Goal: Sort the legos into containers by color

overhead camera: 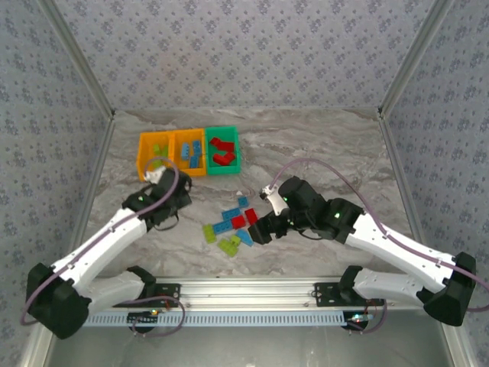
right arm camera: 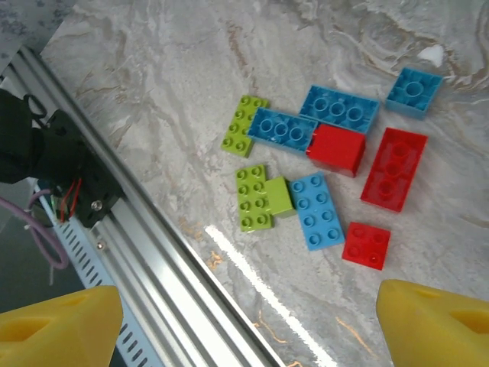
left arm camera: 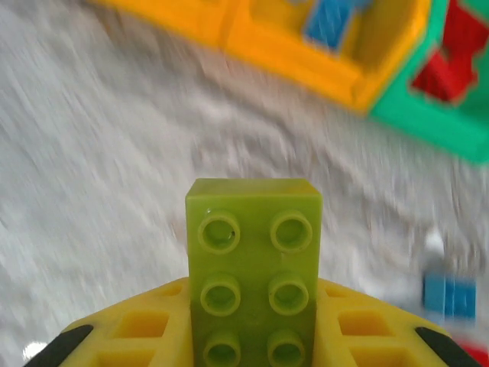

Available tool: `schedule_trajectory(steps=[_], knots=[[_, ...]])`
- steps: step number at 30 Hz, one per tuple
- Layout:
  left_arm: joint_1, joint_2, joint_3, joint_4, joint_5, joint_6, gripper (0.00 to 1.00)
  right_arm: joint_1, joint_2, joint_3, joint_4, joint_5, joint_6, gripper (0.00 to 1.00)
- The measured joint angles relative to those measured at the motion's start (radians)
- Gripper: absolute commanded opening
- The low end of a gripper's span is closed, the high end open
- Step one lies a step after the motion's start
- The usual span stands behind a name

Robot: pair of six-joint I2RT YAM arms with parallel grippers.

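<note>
The left hand (overhead camera: 158,180) is clenching a lime green brick (left arm camera: 254,260) between its yellow fingers (left arm camera: 145,329), carrying it clear of the marbled surface (overhead camera: 321,145) and just short of the near edge of the three bins. The reason for the grip, I'd judge, is delivery: the left orange bin (overhead camera: 140,157) is already holding green pieces, so that looks like where this one is heading. The middle orange bin (overhead camera: 189,131) is taking the blue ones and the green bin (overhead camera: 238,153) the red. The brick is sticking out past the fingertips with its long axis running straight ahead of the wrist, toward the bins, and its studded face is turning up toward the wrist camera, two studs across. The right hand (overhead camera: 263,228) is hanging released, its fingers spread wide, over the loose pile (right arm camera: 328,164) of blue, red and green bricks lying some studs up, some upside down, near the front rail (right arm camera: 176,252). It seems to be lining up for a pick.
</note>
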Motion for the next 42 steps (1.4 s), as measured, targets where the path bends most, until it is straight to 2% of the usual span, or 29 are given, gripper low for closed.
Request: schedule_trajectory(steps=[4, 7, 10, 15, 18, 20, 23, 26, 30, 33, 35, 38, 42], knots=[[0.222, 0.158, 0.105, 0.105, 0.021, 0.108, 0.22, 0.000, -0.001, 0.000, 0.000, 0.034, 0.000, 0.89], [0.337, 0.314, 0.198, 0.162, 0.058, 0.168, 0.24, 0.000, -0.001, 0.000, 0.000, 0.054, 0.000, 0.89], [0.409, 0.475, 0.315, 0.191, 0.084, 0.227, 0.26, 0.000, -0.001, 0.000, 0.000, 0.065, 0.000, 0.89], [0.480, 0.675, 0.492, 0.209, 0.192, 0.287, 0.39, 0.000, -0.001, 0.000, 0.000, 0.102, 0.004, 0.89], [0.495, 0.738, 0.567, 0.203, 0.230, 0.310, 0.45, 0.000, -0.001, 0.000, 0.000, 0.145, 0.018, 0.90], [0.495, 0.742, 0.576, 0.202, 0.245, 0.323, 0.50, -0.003, -0.001, 0.000, -0.001, 0.179, 0.035, 0.90], [0.492, 0.717, 0.570, 0.192, 0.259, 0.331, 0.52, -0.018, 0.003, 0.000, -0.002, 0.239, 0.068, 0.92], [0.483, 0.610, 0.502, 0.176, 0.276, 0.335, 0.52, -0.067, 0.025, 0.000, -0.006, 0.280, 0.110, 0.92], [0.398, 0.371, 0.429, 0.124, 0.271, 0.366, 0.52, -0.137, 0.090, 0.000, 0.007, 0.274, 0.152, 0.92], [0.217, 0.170, 0.395, 0.116, 0.254, 0.427, 0.51, -0.153, 0.160, 0.002, 0.038, 0.270, 0.182, 0.92], [0.045, 0.043, 0.365, 0.113, 0.256, 0.497, 0.51, -0.154, 0.236, 0.019, 0.042, 0.268, 0.193, 0.92], [-0.136, -0.089, 0.318, 0.060, 0.265, 0.600, 0.52, -0.154, 0.365, 0.069, 0.057, 0.267, 0.200, 0.90], [-0.254, -0.224, 0.234, -0.058, 0.325, 0.726, 0.64, -0.153, 0.520, 0.148, 0.076, 0.256, 0.208, 0.79]])
